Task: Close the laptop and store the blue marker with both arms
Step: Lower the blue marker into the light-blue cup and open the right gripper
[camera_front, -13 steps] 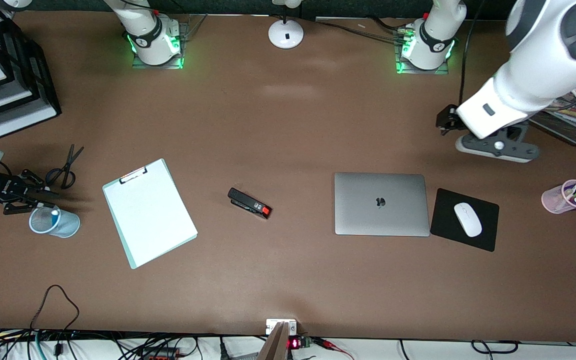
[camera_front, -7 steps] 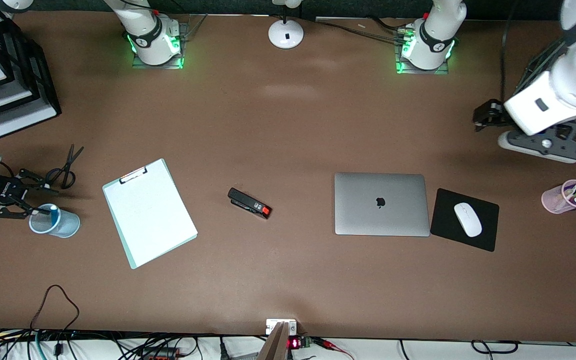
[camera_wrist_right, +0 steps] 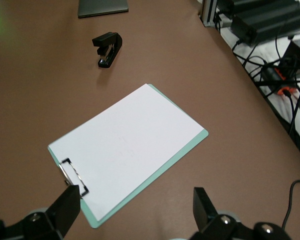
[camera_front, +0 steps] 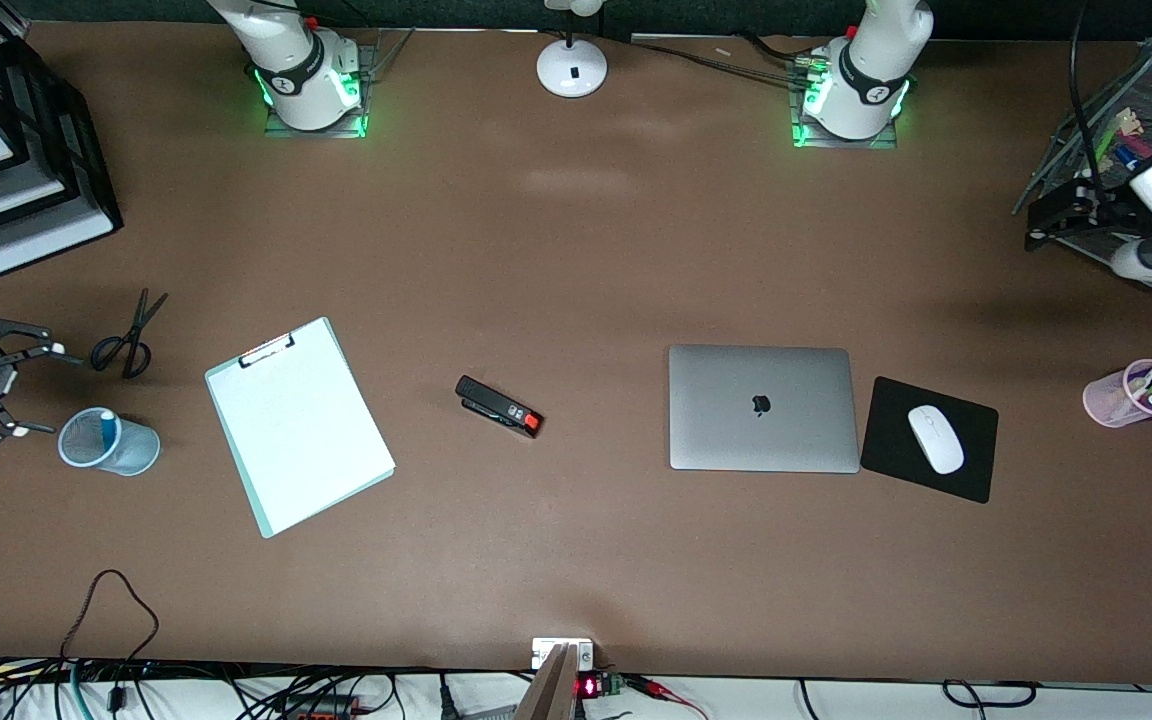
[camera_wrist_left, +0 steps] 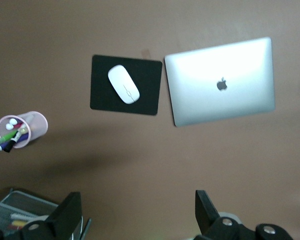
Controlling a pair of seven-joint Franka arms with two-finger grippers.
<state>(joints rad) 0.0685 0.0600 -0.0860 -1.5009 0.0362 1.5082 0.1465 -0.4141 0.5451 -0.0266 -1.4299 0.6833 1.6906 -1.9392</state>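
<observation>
One brown desk carries the scene, with two white arms rising from green-lit bases at 12 o'clock in the front view: the left arm's base and the right arm's base.

The one laptop lies shut and flat, its lid logo facing up. One white clipboard lies well apart from it at its 9 o'clock. One black mouse pad lies just beside the laptop at 3 o'clock and bears one white mouse.

There are two cups. A pink cup of mixed pens stands at 3 o'clock from the pad. A blue mesh cup stands at 9 o'clock from the clipboard.

The left gripper hangs over the desk at 2 o'clock from the laptop, its jaws spread wide in the left wrist view. The right gripper hovers at 10 o'clock from the blue cup, jaws wide and holding nothing.

One black stapler with a red end lies between clipboard and laptop. One pair of scissors lies at 12 o'clock from the blue cup. The one blue marker sits inside that cup, white tip showing.
</observation>
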